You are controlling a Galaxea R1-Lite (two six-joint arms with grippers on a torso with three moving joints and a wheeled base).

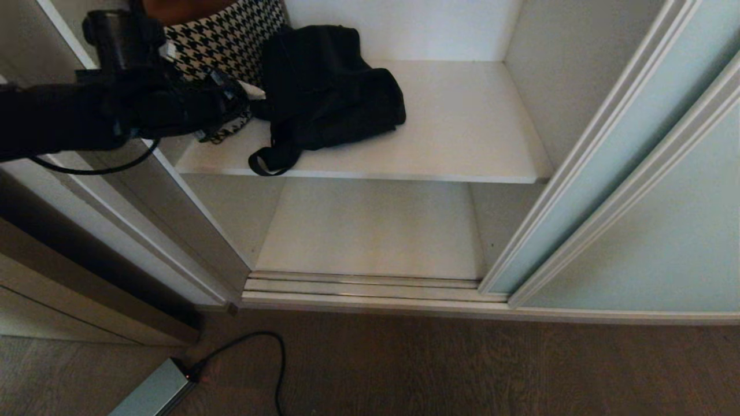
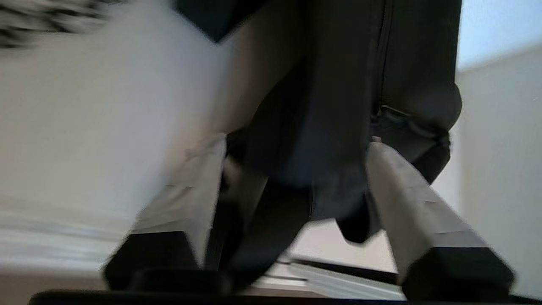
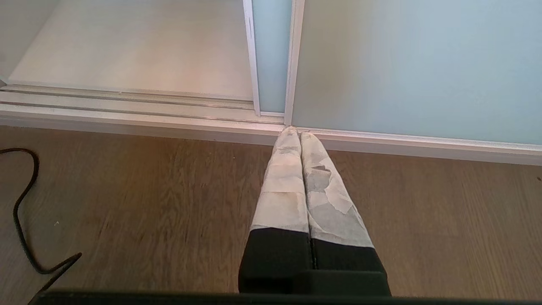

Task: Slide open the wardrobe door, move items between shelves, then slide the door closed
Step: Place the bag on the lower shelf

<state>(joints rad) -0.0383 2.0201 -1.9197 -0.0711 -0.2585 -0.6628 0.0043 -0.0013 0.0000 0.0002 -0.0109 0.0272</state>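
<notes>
The sliding wardrobe door (image 1: 636, 190) stands pushed to the right, leaving the shelves exposed. A floppy black bag (image 1: 329, 86) lies on the upper shelf (image 1: 462, 127), one strap hanging over the front edge. Behind it a houndstooth basket stands in the back left corner. My left gripper (image 1: 245, 101) reaches in from the left, just beside the bag. In the left wrist view its pale fingers (image 2: 406, 190) stand wide apart, open, with the bag (image 2: 322, 106) right at the fingertips. My right gripper (image 3: 300, 132) is shut, parked low over the floor by the door (image 3: 402, 63).
The lower shelf (image 1: 370, 231) is bare, with the ridged floor track (image 1: 364, 286) in front of it. A grey power brick (image 1: 153, 393) with a black cable (image 1: 277, 358) lies on the wooden floor at the left. The wardrobe's side wall (image 1: 191, 231) is close under my left arm.
</notes>
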